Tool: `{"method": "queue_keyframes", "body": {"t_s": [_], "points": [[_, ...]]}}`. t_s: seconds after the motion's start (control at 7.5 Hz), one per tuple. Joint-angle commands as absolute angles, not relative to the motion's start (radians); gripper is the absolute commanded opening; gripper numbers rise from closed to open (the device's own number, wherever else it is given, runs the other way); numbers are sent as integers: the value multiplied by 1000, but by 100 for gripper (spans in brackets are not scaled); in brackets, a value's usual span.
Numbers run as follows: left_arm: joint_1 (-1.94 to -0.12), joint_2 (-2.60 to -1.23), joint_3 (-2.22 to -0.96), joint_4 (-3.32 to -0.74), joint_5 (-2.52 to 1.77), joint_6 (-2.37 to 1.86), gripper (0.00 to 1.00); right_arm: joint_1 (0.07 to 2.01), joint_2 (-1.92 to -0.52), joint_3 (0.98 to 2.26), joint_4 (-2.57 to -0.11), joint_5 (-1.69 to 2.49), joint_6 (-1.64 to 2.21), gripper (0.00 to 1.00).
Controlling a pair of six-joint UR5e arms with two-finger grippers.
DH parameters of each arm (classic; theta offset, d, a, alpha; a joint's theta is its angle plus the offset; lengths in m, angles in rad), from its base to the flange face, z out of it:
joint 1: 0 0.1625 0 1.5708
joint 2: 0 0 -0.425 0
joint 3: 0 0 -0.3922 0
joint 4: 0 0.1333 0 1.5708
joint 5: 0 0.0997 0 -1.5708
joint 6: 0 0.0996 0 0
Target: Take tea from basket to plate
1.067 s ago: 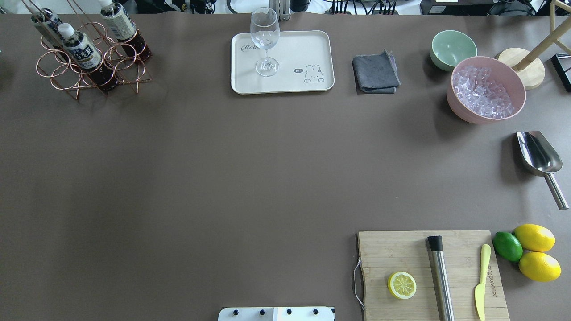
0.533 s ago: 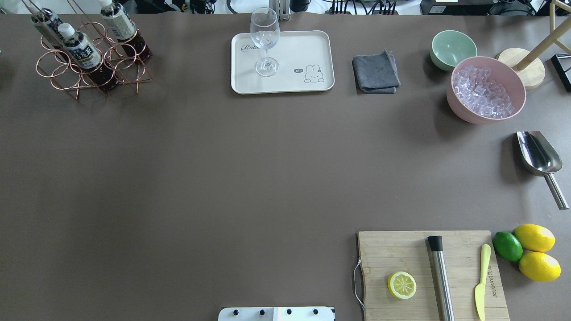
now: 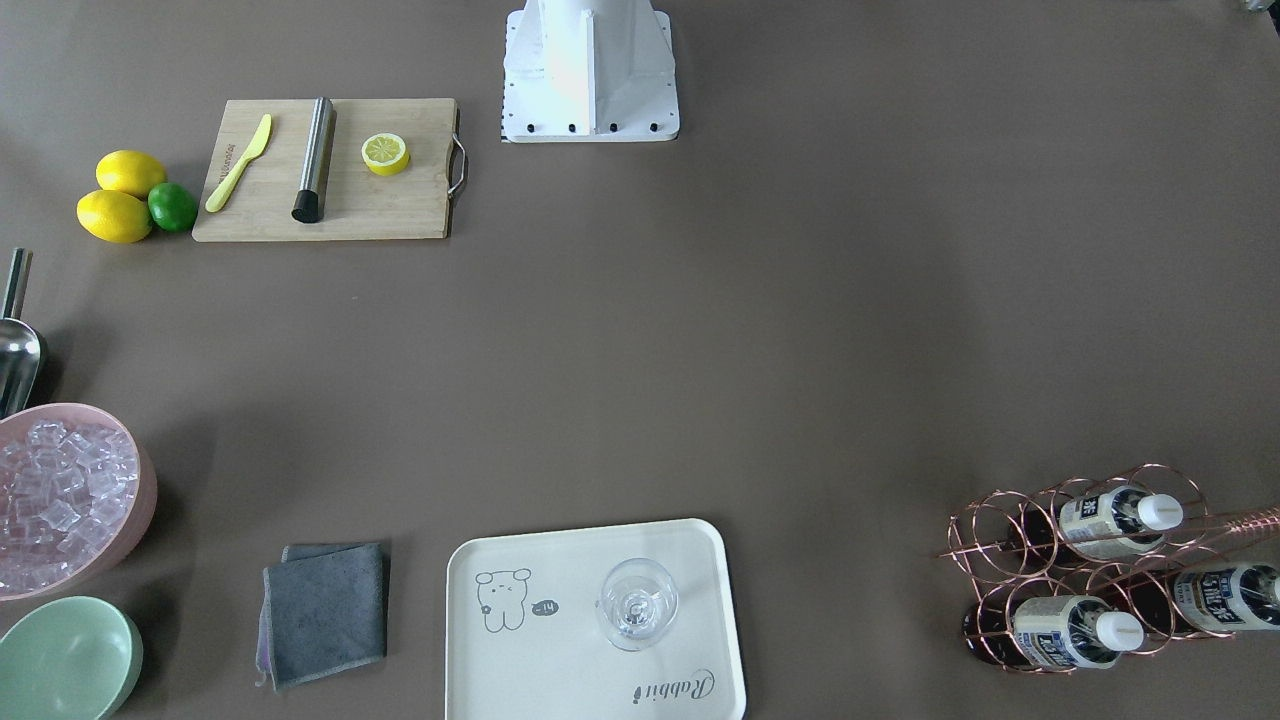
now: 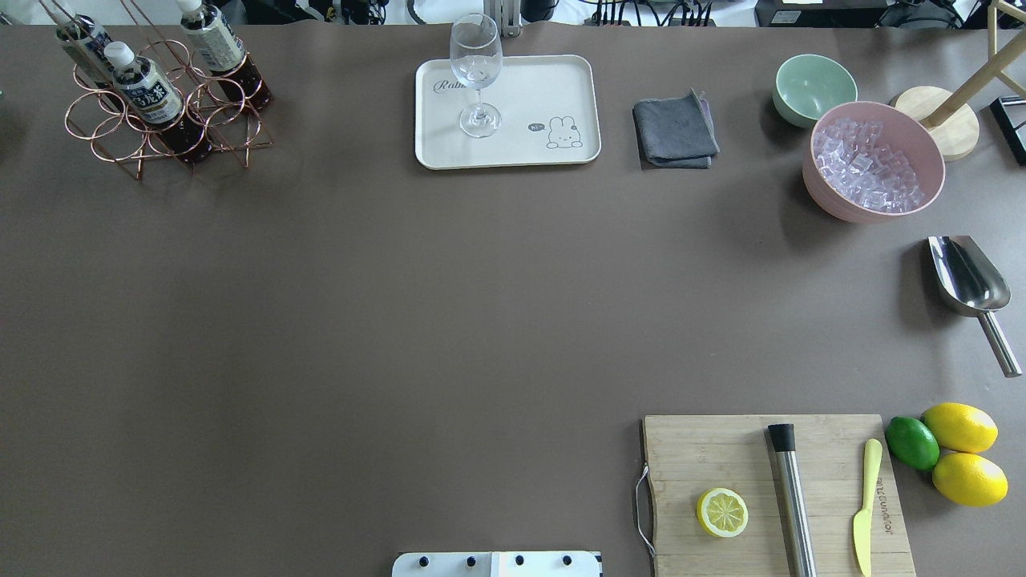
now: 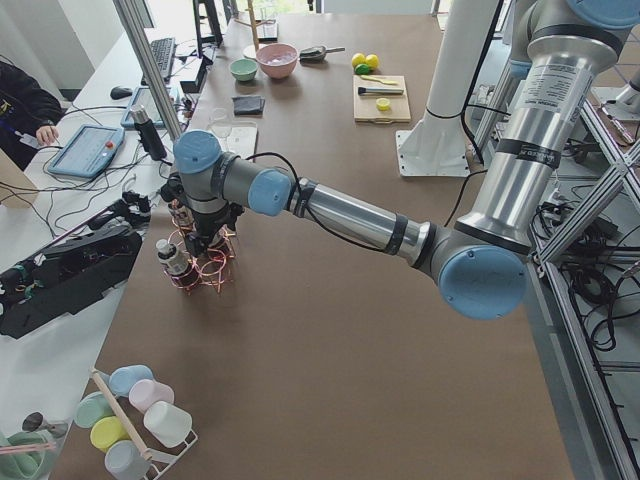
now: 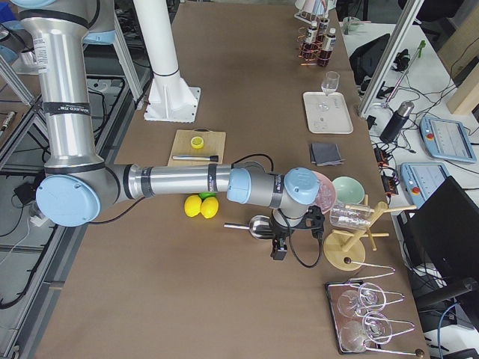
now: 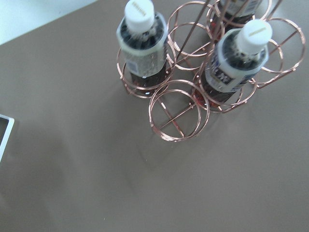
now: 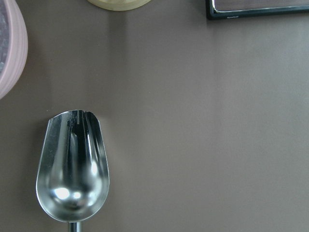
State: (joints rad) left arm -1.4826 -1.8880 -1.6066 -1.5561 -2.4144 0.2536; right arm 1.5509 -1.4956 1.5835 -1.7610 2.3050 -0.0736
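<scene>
Three alike tea bottles stand in the copper wire basket (image 4: 90, 128) at the far left: one at the front (image 4: 148, 92), two behind (image 4: 212, 36). The left wrist view looks down on two white caps (image 7: 141, 43) and an empty ring of the basket (image 7: 151, 108). The cream plate (image 4: 545, 88) lies at the far middle and bears a stemmed glass (image 4: 477, 72). My left gripper (image 5: 205, 235) hangs over the basket in the exterior left view; I cannot tell if it is open. My right gripper (image 6: 281, 243) hovers by the scoop; its state is unclear too.
A grey cloth (image 4: 675, 130), a mint bowl (image 4: 813, 88) and a pink bowl of ice (image 4: 874, 160) lie right of the plate. A steel scoop (image 4: 970, 280), a cutting board (image 4: 721, 457) with tools, and lemons (image 4: 962, 429) sit at the right.
</scene>
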Motion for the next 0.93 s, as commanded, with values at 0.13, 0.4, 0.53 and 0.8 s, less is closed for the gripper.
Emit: {"method": "queue_keyframes", "body": {"t_s": [0.13, 0.4, 0.53, 0.8], "points": [[-1477, -2065, -1488, -1562, -2422, 498, 98, 1551, -1496, 1583, -1761, 2306, -74, 100], [-1471, -2120, -1416, -1568, -2390, 655, 98, 1552, -1496, 1582, -1761, 2306, -74, 100], [-1467, -2178, -1363, -1568, -2385, 778, 98, 1552, -1496, 1582, -1761, 2304, -74, 100], [-1462, -2255, -1322, -1555, -2364, 880, 98, 1552, -1496, 1580, -1761, 2306, -74, 100]]}}
